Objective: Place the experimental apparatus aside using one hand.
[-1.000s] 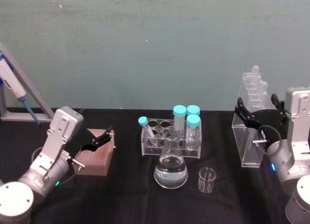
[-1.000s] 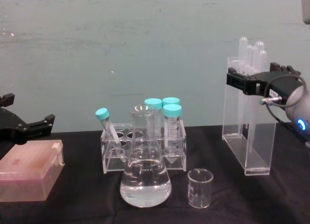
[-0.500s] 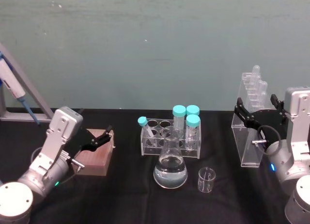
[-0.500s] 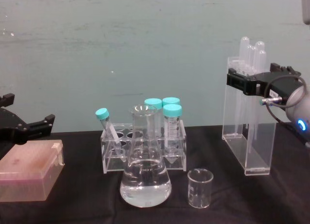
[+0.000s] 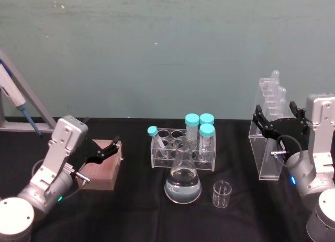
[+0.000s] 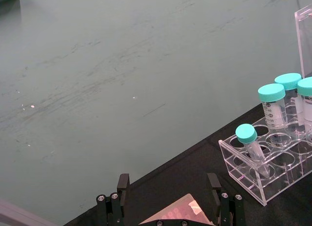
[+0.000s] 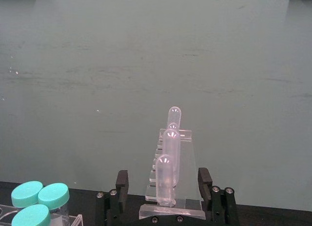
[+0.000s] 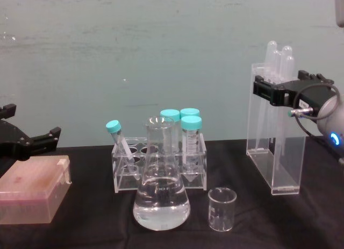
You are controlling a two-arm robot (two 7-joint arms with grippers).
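The tall clear acrylic stand [image 5: 268, 153] of long tubes is upright at the table's right side. My right gripper [image 5: 277, 119] is at its top, open, one finger on each side of the tubes [image 7: 168, 157], with a gap showing beside the stand in the right wrist view. In the chest view the right gripper [image 8: 285, 89] sits level with the stand's [image 8: 274, 157] upper part. The conical flask [image 5: 183, 184] with clear liquid and the small beaker [image 5: 222, 194] stand at front centre. My left gripper [image 5: 107, 150] is parked open over a pink box [image 5: 102, 171].
A clear rack [image 5: 180, 150] holding teal-capped tubes stands just behind the flask. A pipette on a grey stand [image 5: 15, 101] leans at the far left. Black cloth covers the table, with a teal wall behind it.
My right gripper has just started to close at the stand's top. The stand and other labware have not moved. The left arm is still.
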